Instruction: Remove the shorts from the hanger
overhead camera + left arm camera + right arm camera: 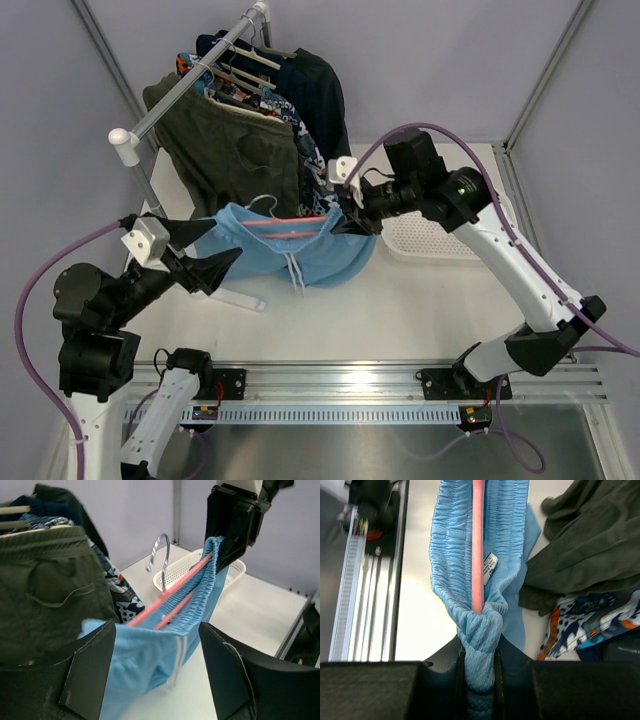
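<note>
The light blue shorts (300, 255) hang by their elastic waistband on a pink hanger (290, 226) with a metal hook (262, 205), held above the table. My right gripper (346, 217) is shut on the right end of the waistband (480, 630), where the pink hanger bar (478, 545) ends. My left gripper (226, 243) is open at the shorts' left end. In the left wrist view the blue fabric (145, 660) lies between the wide-apart fingers (95, 670), below the hanger (170, 605); whether it touches them I cannot tell.
A clothes rack rod (190, 80) at the back left carries olive shorts (225, 140), patterned and dark garments (315, 90). Its white base (240, 298) lies below the shorts. A white basket (440, 240) sits at the right. A metal rail (340, 380) runs along the near edge.
</note>
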`<state>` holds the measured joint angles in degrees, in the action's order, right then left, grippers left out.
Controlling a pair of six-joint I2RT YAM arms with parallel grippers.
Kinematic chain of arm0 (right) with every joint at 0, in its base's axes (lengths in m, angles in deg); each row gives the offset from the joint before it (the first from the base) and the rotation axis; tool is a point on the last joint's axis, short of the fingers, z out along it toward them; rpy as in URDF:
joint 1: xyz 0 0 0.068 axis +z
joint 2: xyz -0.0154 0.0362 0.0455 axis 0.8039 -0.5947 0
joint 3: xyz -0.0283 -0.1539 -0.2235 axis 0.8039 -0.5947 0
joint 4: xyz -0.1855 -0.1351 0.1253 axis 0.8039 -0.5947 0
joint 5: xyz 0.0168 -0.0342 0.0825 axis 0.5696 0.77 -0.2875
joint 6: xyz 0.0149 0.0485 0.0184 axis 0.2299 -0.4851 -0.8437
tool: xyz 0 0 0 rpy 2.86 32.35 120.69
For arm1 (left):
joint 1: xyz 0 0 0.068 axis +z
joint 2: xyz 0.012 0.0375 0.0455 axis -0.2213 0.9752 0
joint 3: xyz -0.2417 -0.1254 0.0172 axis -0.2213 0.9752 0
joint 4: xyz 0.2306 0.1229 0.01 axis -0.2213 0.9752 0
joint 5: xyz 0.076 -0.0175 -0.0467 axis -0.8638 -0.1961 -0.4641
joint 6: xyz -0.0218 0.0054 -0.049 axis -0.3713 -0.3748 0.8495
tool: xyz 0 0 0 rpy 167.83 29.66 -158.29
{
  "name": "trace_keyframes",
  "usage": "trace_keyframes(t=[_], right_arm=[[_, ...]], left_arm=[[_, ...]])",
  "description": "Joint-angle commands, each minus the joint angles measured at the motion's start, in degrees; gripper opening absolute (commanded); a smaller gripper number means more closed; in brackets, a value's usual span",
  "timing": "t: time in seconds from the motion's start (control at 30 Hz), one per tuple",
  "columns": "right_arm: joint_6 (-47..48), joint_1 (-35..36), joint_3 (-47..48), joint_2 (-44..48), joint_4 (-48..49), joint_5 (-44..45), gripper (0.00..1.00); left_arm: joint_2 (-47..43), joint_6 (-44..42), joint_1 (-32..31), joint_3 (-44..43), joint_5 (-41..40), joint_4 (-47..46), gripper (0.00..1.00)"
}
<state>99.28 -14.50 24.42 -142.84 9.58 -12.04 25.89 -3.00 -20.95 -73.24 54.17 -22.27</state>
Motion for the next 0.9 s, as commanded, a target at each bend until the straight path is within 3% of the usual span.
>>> trace_keyframes(t=[0.0,0.3,0.67,0.87], right_arm=[[15.64,-0.24,-3.1,5.73,-7.84,-3.66,0.0],[19.87,-0.24,-7.95,10.22,-9.26,-1.63,0.0],[20.14,0.02,-3.73,5.56,-10.49,-4.27,0.0],[20.75,0.2,-1.36,3.89,-12.16,-4.88,0.0]], left_arm=[[-0.89,-12.81,-0.36,1.66,11.5,-3.26,0.71],[4.11,-6.32,-3.7,7.9,22.84,-14.42,0.58],[12.64,-13.07,-20.48,5.97,8.61,-9.16,0.52],[19.05,-20.27,-28.74,1.76,-1.32,0.85,0.48]])
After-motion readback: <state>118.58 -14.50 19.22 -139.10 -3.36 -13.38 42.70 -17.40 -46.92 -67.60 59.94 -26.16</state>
